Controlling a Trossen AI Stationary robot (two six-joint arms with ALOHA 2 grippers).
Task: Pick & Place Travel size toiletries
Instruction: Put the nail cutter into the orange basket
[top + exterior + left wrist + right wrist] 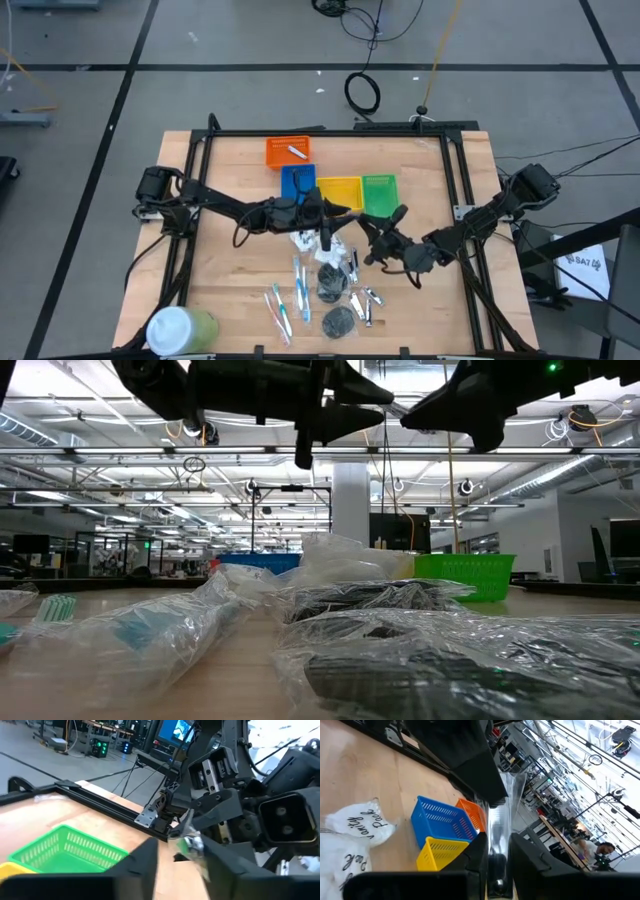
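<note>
My right gripper (pixel 499 855) is shut on a clear plastic packet (pixel 502 805) with something dark in its lower part. It hangs above the middle of the table, just right of the pile of toiletries. My left gripper (pixel 181 862) faces it from the left, with its fingers apart on either side of the same packet (pixel 192 842). On the table lie blue, pink and white toothbrushes (pixel 285 305), silvery sticks (pixel 365 303), dark round discs (pixel 338 320) and white packets (pixel 305 240). My right gripper pinches the clear packet's lower part (pixel 498 837) between its two fingers, coming level from the table's right. The packet is lifted clear and stands up past the fingers toward the left gripper. I cannot tell whether my left gripper touches the packet.
Blue, yellow (pixel 338 192) and green (pixel 379 192) trays stand in a row at the far middle of the table, with an orange one behind the blue. A large green cylinder with a white cap (pixel 180 328) lies at the near left corner. A black frame (pixel 330 133) borders the table.
</note>
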